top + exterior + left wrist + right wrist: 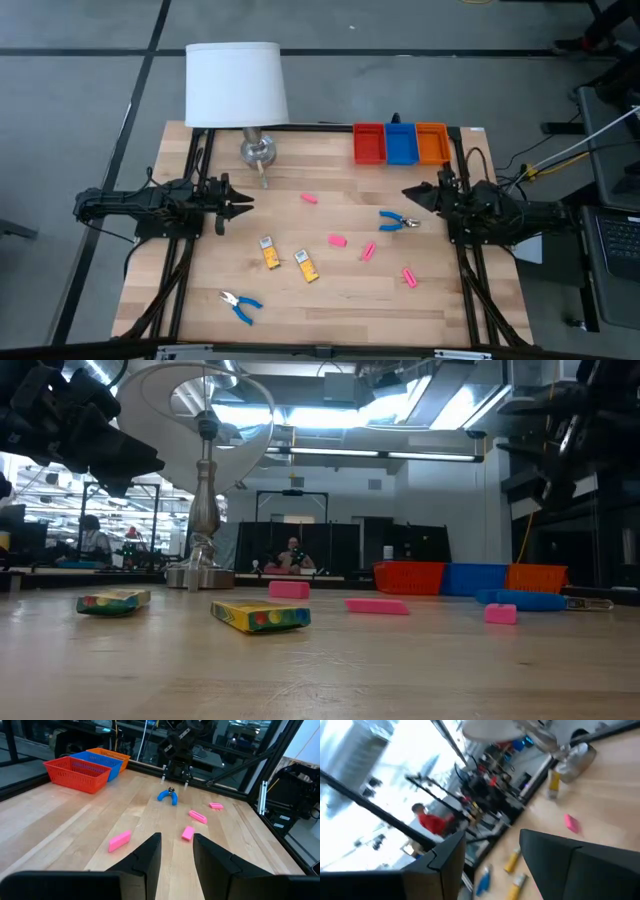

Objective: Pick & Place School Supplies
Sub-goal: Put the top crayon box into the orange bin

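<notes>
Workshop room around a pale wooden table

Grey floor [80, 110] with dark seams fills the upper left of the high view; in the low view, bright ceiling lights [330, 405] run across the top, a dark-framed glass partition [290, 525] stands at centre, and a seated person [293, 555] shows behind it.

A robotics lab or industrial workshop is shown — a large open hall lit by bright ceiling strip lights [400, 455]. A wooden table [330, 285] is framed by black metal rails on a grey floor. Seated people are seen at distant workbenches [90, 538], and glass partitions, cables and equipment racks [295, 785] are visible beyond the table.
</notes>
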{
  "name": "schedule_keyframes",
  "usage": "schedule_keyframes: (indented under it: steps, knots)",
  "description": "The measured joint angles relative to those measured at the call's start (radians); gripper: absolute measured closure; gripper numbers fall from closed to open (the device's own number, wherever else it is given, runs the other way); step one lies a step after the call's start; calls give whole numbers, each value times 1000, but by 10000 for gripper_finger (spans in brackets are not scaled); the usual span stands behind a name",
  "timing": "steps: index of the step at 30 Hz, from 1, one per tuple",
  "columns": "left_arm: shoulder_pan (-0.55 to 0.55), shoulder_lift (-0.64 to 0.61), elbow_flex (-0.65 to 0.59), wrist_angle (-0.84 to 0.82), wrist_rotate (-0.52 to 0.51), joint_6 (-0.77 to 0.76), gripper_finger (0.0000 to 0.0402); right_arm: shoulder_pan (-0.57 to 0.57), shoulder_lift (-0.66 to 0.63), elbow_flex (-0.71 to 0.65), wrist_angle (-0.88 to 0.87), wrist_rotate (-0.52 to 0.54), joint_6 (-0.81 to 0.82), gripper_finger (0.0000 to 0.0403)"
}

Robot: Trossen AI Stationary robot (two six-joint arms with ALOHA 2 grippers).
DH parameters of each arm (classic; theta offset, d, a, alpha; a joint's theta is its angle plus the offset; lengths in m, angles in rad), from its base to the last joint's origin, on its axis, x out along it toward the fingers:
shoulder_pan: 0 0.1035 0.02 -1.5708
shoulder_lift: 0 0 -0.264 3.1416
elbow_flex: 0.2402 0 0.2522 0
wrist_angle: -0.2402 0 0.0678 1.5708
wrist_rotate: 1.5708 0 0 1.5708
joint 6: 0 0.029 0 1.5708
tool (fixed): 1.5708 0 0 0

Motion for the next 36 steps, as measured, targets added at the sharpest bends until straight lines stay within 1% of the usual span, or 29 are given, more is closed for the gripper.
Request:
schedule_keyframes:
  steps: [3,4,6,7,10,11,14,15,16,18,20,23,26,28,30,32,34,36]
  knots:
    - [0,0,0,1,-19,29,292,12,0,0,94,-5,5,211]
    - [0,0,0,5,-48,55,292,20,0,0,124,-4,20,211]
    - [0,1,0,40,-114,98,292,42,0,0,184,29,46,211]
    - [0,1,0,80,-139,74,292,55,1,0,212,55,54,211]
    - [1,0,0,211,-150,-206,292,97,12,0,306,130,40,211]
    - [0,0,0,253,-164,-276,292,112,18,0,346,154,23,211]
    - [2,0,0,372,-309,-397,292,159,48,0,450,218,-57,211]
    - [2,-2,0,399,-334,-447,292,174,60,0,488,236,-93,211]
    - [1,-4,0,434,-336,-480,292,189,74,0,524,252,-126,211]
    - [1,1,0,532,-271,-499,292,220,110,0,601,281,-198,211]
    - [1,3,0,630,-159,-486,292,247,155,0,682,295,-261,211]
    - [1,3,0,814,25,-486,292,275,218,18,757,281,-345,211]
    - [1,5,0,897,162,-602,292,288,267,57,759,234,-405,211]
    - [1,8,11,879,169,-682,292,290,303,78,758,200,-433,211]
    - [1,29,35,840,146,-681,292,290,331,98,757,175,-451,211]
    - [-4,73,70,790,109,-674,292,289,345,122,756,171,-423,211]
    - [-18,153,137,712,70,-637,292,288,355,146,761,144,-382,211]
    - [-38,242,230,611,47,-581,292,289,365,167,756,69,-365,211]
